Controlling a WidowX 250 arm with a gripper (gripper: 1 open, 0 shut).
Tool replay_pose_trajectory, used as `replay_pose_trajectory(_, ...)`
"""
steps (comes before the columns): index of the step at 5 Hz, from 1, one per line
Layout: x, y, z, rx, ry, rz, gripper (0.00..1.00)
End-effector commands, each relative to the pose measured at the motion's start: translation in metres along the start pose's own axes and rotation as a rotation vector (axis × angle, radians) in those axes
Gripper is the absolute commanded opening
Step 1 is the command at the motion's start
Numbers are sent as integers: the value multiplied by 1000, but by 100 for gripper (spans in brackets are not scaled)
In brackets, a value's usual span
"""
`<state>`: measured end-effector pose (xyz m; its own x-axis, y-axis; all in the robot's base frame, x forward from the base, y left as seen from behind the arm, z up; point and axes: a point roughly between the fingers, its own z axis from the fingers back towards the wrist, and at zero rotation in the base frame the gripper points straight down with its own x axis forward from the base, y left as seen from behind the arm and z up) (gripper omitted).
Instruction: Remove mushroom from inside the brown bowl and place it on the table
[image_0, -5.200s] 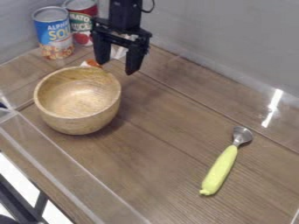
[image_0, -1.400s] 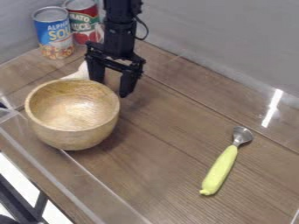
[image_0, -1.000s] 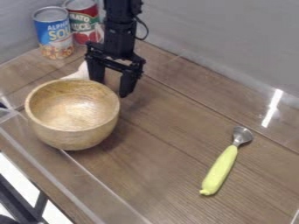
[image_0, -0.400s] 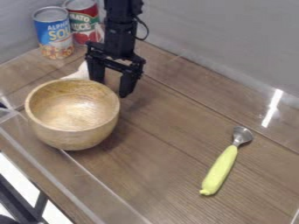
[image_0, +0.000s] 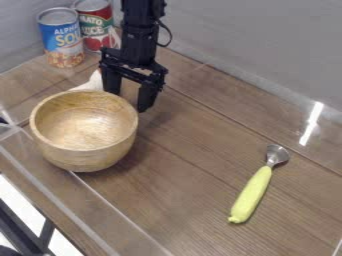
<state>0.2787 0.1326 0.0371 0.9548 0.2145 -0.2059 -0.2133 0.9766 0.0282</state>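
Mushroom (image_0: 87, 84): only a pale cream sliver shows, just behind the brown bowl's (image_0: 83, 128) far rim, toward the far-left corner of the worktop (image_0: 201, 150). It looks outside the bowl, resting on the boards; bowl interior shows bare grain, nothing in it. Sliver is too small to read a long axis.

Hand (image_0: 134, 97) sits immediately right of the sliver, fingers pointing down and spread, nothing visible between them, so released. One finger is close to the mushroom; touching or not, can't tell.

Key relation: mushroom lies left of the hand in view, between it and the far-left corner, bowl rim in front. Judgement: placement seems done; the likely next move is a straight lift clear.

Two cans (image_0: 74, 35) stand in the far-left corner; yellow-handled spoon (image_0: 257, 187) lies near the right edge, well apart.
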Motion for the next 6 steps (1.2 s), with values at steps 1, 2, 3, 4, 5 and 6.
replay_pose_trajectory(1,7,2,13,23,-44,-12,100)
replay_pose_trajectory(2,7,2,13,26,-44,-18,100)
replay_pose_trajectory(3,7,2,13,28,-44,-23,100)
replay_pose_trajectory(4,6,2,13,31,-45,-28,100)
replay_pose_trajectory(5,6,2,13,34,-45,-34,100)
replay_pose_trajectory(6,6,2,13,36,-46,-39,100)
